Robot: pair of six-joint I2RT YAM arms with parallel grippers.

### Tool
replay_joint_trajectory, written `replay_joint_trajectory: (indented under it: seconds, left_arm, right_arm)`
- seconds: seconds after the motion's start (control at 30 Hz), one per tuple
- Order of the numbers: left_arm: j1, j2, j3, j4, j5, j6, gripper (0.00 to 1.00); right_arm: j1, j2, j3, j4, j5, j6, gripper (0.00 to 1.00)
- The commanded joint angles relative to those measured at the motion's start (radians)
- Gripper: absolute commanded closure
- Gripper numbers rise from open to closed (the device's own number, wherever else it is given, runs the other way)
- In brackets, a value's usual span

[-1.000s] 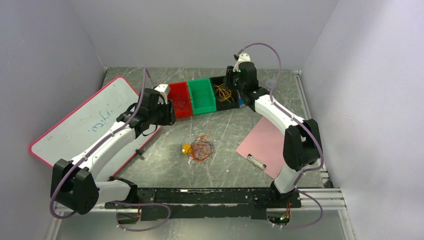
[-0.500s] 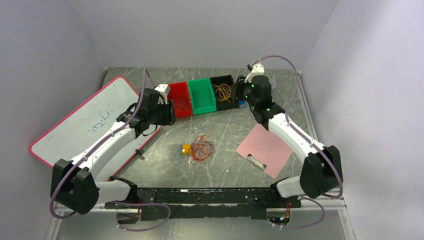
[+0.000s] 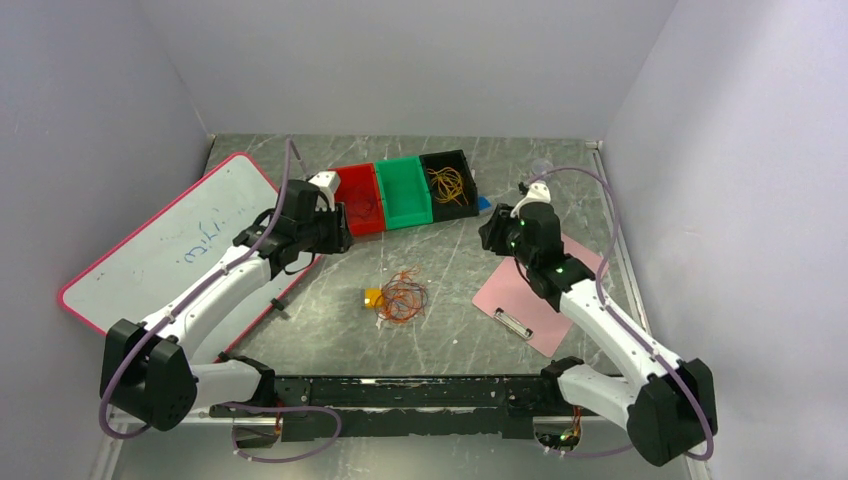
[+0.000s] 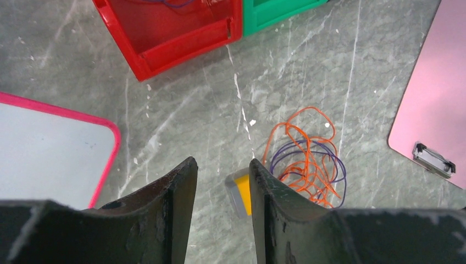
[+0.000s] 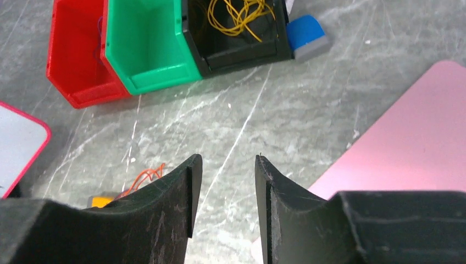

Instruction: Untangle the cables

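Observation:
The cables (image 3: 402, 298) are a small tangle of orange and purple loops lying mid-table, touching a small yellow block (image 3: 372, 296). They also show in the left wrist view (image 4: 305, 159), and an orange loop shows in the right wrist view (image 5: 144, 176). My left gripper (image 3: 338, 231) is open and empty, above the table by the red bin's near end, up and left of the tangle (image 4: 220, 168). My right gripper (image 3: 490, 232) is open and empty, above the table at the pink clipboard's far-left edge, right of the tangle (image 5: 226, 165).
A red bin (image 3: 360, 200), a green bin (image 3: 404, 192) and a black bin (image 3: 465, 196) holding yellow wires (image 3: 446, 185) stand in a row at the back. A blue block (image 3: 484, 206) lies by the black bin. A whiteboard (image 3: 170, 240) lies at the left, a pink clipboard (image 3: 535, 290) at the right.
My right arm has pulled back from the black bin, toward the near right and over the clipboard's edge. The left arm and the tangle have not moved.

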Motion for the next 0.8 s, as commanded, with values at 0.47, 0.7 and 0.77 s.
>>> replay_joint_trajectory:
  seconds: [0.47,0.7,0.77]
  left_arm:
    - [-0.238,-0.044,-0.059,0.039,-0.016,-0.187,0.51]
    - [-0.301,-0.084,-0.136,0.007,-0.063,-0.274,0.45]
    - [-0.314,-0.101,-0.144,-0.022,-0.079,-0.294,0.44]
  right_arm:
    - [0.014,-0.117,-0.051,-0.285,-0.319,-0.055,0.53]
    - [0.218,-0.084,-0.124,-0.157,-0.260,0.071,0.52]
    - [0.296,-0.059,-0.126,-0.126,-0.202,0.107,0.52]
